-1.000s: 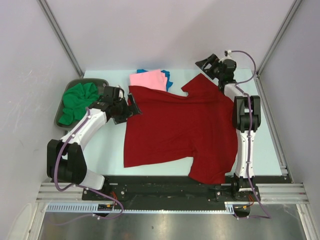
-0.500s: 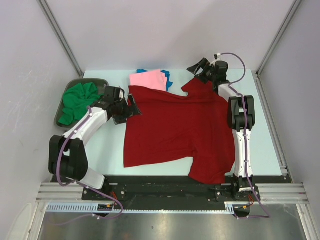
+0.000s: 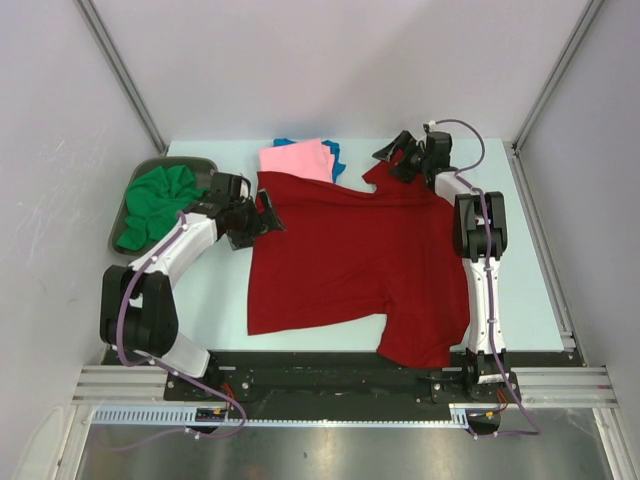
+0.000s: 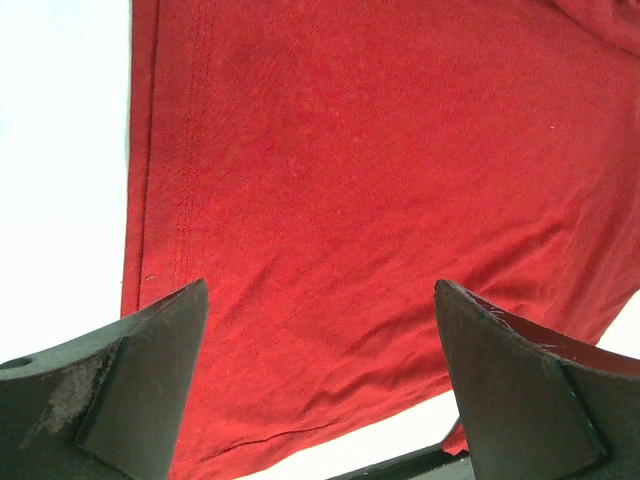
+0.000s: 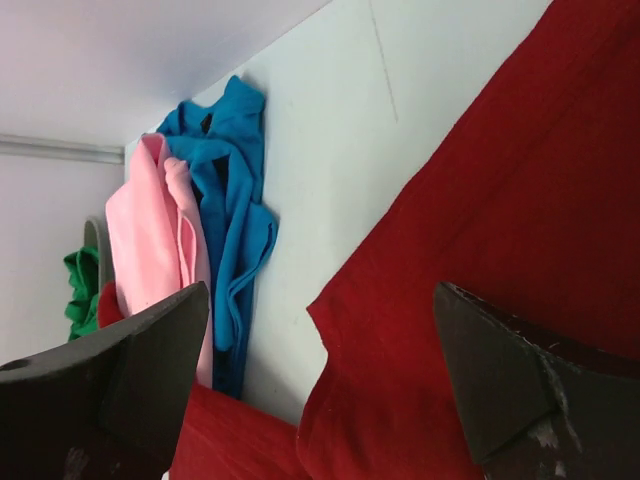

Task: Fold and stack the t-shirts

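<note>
The dark red t-shirt (image 3: 360,260) lies spread flat in the middle of the table. A folded pink t-shirt (image 3: 296,160) rests on a blue one (image 3: 334,152) at the back. The green t-shirt (image 3: 155,205) is bunched in the tray. My left gripper (image 3: 262,215) is open and empty above the red shirt's hem, its jaws (image 4: 320,290) wide apart. My right gripper (image 3: 395,155) is open and empty over the far corner of the right sleeve (image 5: 500,220). The right wrist view also shows the blue (image 5: 225,190), pink (image 5: 150,230) and green (image 5: 78,290) shirts.
The grey tray (image 3: 180,161) stands at the back left by the side wall. Pale walls close in the table on three sides. A black rail (image 3: 340,365) runs along the front edge, where the red shirt's front sleeve hangs close.
My right gripper has swung left and down from the back right corner onto the red shirt's right sleeve. The left gripper has hardly moved.
</note>
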Controlling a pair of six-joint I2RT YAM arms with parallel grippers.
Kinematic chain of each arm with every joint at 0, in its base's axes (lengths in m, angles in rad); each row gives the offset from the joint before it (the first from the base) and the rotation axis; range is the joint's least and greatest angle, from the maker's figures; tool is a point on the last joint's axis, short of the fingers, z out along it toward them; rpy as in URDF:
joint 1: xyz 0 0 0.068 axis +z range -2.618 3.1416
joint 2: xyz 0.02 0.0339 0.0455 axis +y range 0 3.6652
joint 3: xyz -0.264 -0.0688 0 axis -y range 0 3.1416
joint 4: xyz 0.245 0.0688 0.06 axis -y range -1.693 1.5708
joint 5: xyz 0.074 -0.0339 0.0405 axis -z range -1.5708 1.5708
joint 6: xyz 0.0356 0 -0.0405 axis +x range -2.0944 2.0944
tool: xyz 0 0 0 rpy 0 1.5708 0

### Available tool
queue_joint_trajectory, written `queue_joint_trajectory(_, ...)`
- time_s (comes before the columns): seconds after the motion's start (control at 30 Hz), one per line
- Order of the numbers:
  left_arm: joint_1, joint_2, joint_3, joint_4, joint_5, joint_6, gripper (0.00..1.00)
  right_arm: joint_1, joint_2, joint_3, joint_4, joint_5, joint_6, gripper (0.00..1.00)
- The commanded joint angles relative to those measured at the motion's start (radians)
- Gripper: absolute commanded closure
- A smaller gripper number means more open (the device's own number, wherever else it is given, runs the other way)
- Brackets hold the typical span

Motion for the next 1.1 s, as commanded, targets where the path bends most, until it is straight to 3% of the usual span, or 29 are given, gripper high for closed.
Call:
queue_joint_trajectory(0.0,0.006,0.017,0.018,0.026,0.025,-0.008,0.0,0.005,0.05,0.083,-0.101,0.037,-0.028,0.0)
queue_joint_trajectory(0.27,0.006,0.029,0.016,0.026,0.011,-0.008,0.01,0.01,0.146,0.255,-0.318,0.216,-0.057,0.0)
queue_joint_trajectory(1.07,0.008,0.069,0.039,0.002,-0.021,0.008,0.01,-0.007,0.291,0.525,-0.47,0.514,0.02,0.0)
